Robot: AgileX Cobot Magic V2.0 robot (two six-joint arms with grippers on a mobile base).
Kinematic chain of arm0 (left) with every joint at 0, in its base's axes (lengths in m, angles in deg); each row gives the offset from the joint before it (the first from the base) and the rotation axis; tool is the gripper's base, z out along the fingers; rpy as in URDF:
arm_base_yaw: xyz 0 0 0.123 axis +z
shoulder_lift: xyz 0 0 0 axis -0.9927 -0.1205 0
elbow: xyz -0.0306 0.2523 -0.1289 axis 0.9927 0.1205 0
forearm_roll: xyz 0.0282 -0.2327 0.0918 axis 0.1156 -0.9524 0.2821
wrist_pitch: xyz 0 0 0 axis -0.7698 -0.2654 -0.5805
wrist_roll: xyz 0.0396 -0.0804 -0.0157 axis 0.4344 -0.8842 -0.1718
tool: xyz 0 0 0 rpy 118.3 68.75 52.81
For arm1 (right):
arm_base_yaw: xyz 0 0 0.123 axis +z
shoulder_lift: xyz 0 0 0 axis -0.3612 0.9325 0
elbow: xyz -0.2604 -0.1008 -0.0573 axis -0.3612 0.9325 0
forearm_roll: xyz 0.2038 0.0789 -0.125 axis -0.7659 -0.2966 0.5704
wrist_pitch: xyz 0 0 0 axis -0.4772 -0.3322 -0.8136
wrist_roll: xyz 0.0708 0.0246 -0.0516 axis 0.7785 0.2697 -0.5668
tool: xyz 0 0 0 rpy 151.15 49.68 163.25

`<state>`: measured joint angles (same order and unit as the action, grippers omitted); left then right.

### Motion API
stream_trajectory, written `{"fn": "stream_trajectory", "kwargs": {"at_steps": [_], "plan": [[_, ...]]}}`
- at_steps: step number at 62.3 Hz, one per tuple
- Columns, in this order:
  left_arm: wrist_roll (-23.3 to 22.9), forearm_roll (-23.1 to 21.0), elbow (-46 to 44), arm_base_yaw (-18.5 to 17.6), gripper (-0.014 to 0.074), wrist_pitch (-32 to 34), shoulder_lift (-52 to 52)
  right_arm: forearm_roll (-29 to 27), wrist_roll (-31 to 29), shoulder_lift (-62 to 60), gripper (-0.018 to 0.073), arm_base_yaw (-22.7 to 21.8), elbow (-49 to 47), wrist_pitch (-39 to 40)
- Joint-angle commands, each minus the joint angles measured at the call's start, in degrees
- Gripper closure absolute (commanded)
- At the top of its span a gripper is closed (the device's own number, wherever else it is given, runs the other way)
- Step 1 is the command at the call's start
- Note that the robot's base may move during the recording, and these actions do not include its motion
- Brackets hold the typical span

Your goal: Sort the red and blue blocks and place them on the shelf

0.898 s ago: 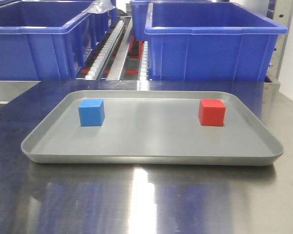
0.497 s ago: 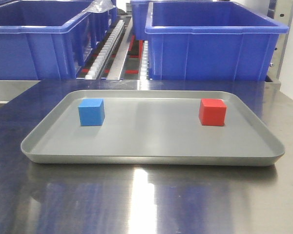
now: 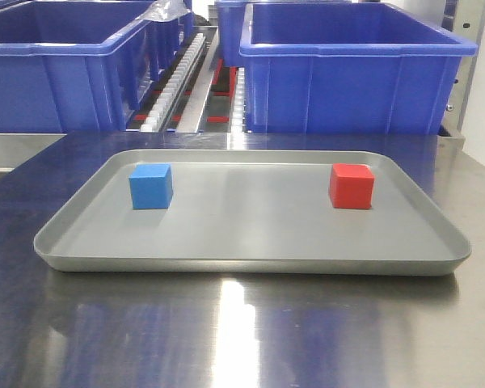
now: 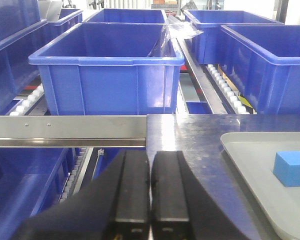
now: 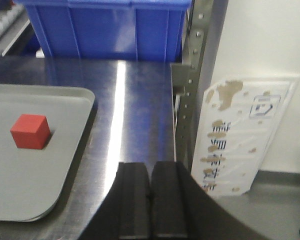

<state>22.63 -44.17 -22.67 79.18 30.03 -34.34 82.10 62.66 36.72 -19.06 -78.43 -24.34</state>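
The shelf (image 4: 65,127) fills the upper half of the left wrist view, with big blue bins (image 3: 356,73) standing on it. In front of it lies the steel surface (image 3: 242,339), and on that a shallow grey tray (image 3: 250,265). Judging by this, the task is at its very start: neither block has been picked up.

The left gripper (image 4: 150,165), at the bottom centre of its view, has its jaws clenched together on nothing. The right gripper (image 5: 151,175) is the same, jaws pressed flat against each other and holding nothing. Both sit well apart from the tray's contents.

The blue block (image 3: 151,187) rests on the tray floor at centre left of the front view. The red block (image 3: 352,186) is at centre right, well apart from it.

The next move, I judge, calls for one arm to release its jaws, travel over the tray rim and come down around its nearer block, blue for the left arm and red for the right.

Only the front view shows both blocks together, and it shows neither gripper. Only the left wrist view shows the shelf's front rail with two small screws. Only the right wrist view shows a stained white sheet (image 5: 245,135) at the right of the frame.
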Motion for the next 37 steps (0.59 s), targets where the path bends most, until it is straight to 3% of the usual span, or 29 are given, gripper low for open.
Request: {"fn": "stream_trajectory", "kwargs": {"at_steps": [1,11,37], "plan": [[-0.45,-0.19,1.46,-0.19,0.0472,4.57,0.84,-2.54,-0.42,6.00,0.0503,-0.23,-3.38,5.80],[-0.45,-0.19,1.46,-0.19,0.0472,4.57,0.84,-8.89,-0.42,15.92,0.0503,0.16,-5.08,5.72],[-0.45,-0.19,1.46,-0.19,0.0472,4.57,0.84,-0.59,0.34,44.48,0.0501,12.75,-19.18,2.36]]}}
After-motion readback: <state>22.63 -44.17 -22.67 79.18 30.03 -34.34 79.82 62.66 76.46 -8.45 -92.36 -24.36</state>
